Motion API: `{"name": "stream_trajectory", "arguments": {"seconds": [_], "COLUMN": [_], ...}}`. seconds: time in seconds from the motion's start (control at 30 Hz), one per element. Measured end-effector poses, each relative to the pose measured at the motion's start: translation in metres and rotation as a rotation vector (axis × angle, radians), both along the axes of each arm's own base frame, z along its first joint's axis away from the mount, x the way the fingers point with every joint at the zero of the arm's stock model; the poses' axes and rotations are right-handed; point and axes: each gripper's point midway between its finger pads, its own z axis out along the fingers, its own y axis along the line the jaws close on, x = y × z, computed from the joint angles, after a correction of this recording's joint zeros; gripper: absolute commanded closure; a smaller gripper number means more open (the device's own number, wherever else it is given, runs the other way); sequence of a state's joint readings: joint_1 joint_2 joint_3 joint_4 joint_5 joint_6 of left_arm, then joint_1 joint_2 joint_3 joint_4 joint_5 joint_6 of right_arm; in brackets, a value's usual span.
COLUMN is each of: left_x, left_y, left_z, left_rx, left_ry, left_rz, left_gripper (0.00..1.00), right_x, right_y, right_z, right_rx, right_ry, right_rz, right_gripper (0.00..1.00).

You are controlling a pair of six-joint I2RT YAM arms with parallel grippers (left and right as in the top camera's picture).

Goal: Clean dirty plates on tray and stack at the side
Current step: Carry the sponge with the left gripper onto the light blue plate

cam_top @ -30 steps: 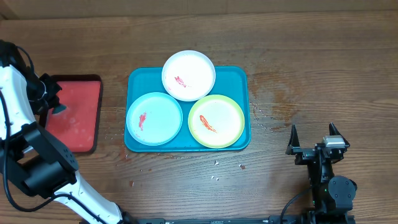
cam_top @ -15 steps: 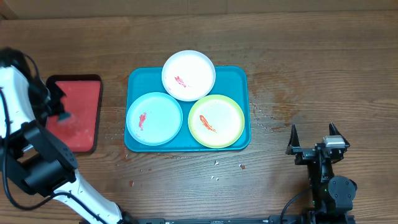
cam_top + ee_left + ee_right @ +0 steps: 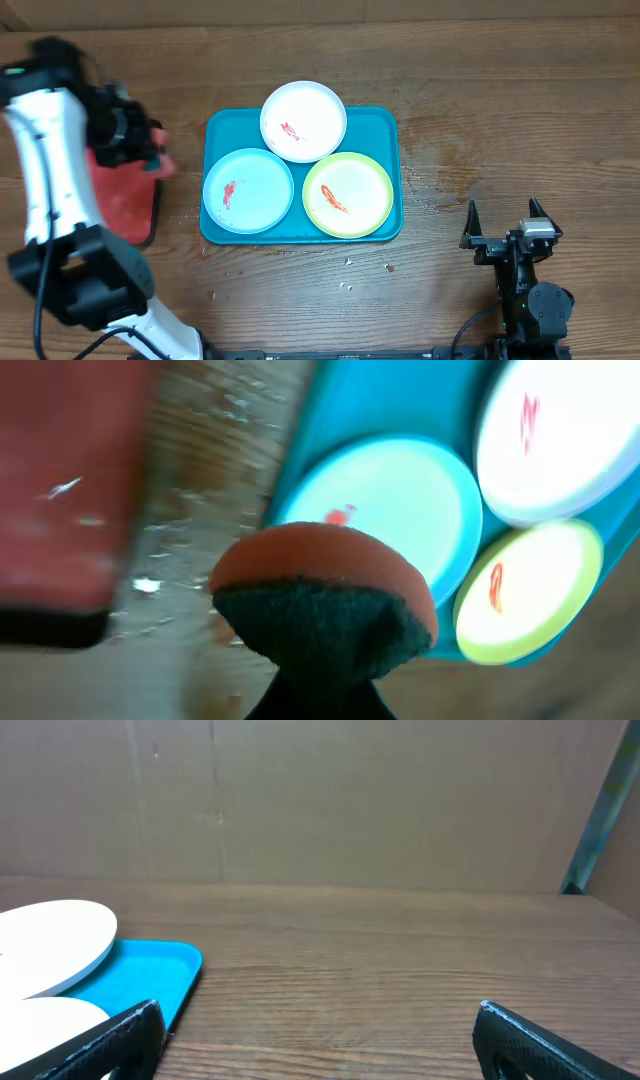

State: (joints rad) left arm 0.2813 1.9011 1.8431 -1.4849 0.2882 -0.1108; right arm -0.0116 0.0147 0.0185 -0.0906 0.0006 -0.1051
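The teal tray (image 3: 385, 125) holds three plates, each with a red smear: white (image 3: 303, 121) at the back, light blue (image 3: 247, 190) front left, yellow-green (image 3: 347, 194) front right. My left gripper (image 3: 150, 160) is shut on an orange sponge with a dark scouring side (image 3: 320, 600). It hovers, blurred, between the red tray and the teal tray's left edge. The left wrist view shows the light blue plate (image 3: 400, 510), white plate (image 3: 560, 440) and yellow-green plate (image 3: 530, 590) beyond the sponge. My right gripper (image 3: 505, 215) is open and empty at the front right.
A red tray with a dark rim (image 3: 120, 200) lies left of the teal tray and also shows in the left wrist view (image 3: 60, 480). Small crumbs and wet marks dot the wood in front of and right of the teal tray. The right wrist view shows the teal tray's corner (image 3: 150, 970).
My left arm has swung right from over the red tray toward the teal tray's left edge, carrying the sponge. The right arm and the plates have not moved.
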Motion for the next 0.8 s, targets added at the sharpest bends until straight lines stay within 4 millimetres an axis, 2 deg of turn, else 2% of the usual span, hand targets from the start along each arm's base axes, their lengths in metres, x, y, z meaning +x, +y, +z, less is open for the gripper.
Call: {"name": "stream_trajectory", "arguments": {"seconds": [0.23,0.4,0.5,0.67,0.73,0.8], "left_x": [-0.003,-0.008,-0.012,-0.015,-0.017,-0.019], "left_y": [-0.097,-0.135,-0.144,-0.136,-0.133,-0.132], "left_z": [-0.076,-0.115,-0.13,-0.143,-0.15,-0.157], "left_rx": [-0.02,-0.013,0.02,0.08,0.094,0.097], "left_ry": [0.024,-0.014,-0.009,0.009,0.01,0.012], "left_rz": [-0.267,-0.373,-0.372,-0.32,-0.298,-0.279], "left_gripper": [0.96,0.96,0.96,0.94,0.67,0.6], "right_x": [0.0,0.0,0.0,0.0,0.0,0.0], "right_y": [0.0,0.0,0.0,0.0,0.0,0.0], "right_z": [0.0,0.0,0.0,0.0,0.0,0.0], "right_rx": [0.0,0.0,0.0,0.0,0.0,0.0], "right_ry": [-0.001,0.0,0.0,0.0,0.0,0.0], "right_rz": [0.0,0.0,0.0,0.0,0.0,0.0], "right_gripper": [0.0,0.0,0.0,0.0,0.0,0.0]}}
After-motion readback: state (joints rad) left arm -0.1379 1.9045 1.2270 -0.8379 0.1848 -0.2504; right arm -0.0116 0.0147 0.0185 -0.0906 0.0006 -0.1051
